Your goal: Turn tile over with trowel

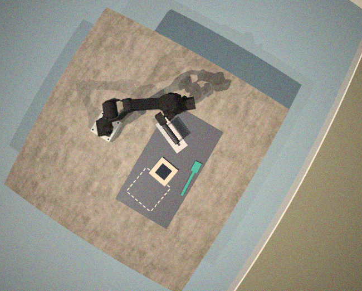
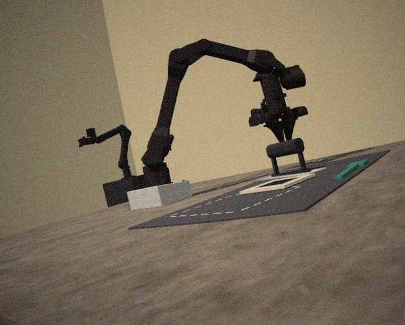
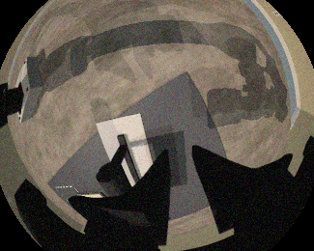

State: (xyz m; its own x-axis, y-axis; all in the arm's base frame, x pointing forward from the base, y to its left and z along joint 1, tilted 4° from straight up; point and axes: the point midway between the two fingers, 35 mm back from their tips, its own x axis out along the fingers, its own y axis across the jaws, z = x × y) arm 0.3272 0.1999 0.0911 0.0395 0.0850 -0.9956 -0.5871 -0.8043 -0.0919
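Float (image 1: 171, 132) (image 2: 285, 147) (image 3: 143, 150) lies between tile (image 1: 163, 171) (image 2: 280, 182) (image 3: 93, 195) and, seemingly, gripper (image 1: 171, 115) (image 2: 285, 139) (image 3: 180, 152); green trowel (image 1: 195, 166) (image 2: 351, 168) aside

No lettering, numbers, brands or signs can be read on anything in view.

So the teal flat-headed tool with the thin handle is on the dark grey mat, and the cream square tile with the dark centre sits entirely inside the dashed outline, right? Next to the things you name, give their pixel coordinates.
Not quite: the top view shows the cream square tile with the dark centre (image 1: 163, 171) (image 2: 279, 182) (image 3: 93, 195) mostly outside the dashed outline (image 1: 138, 200) (image 2: 213, 212) (image 3: 63, 186), overlapping only one side of it. The rest stands.
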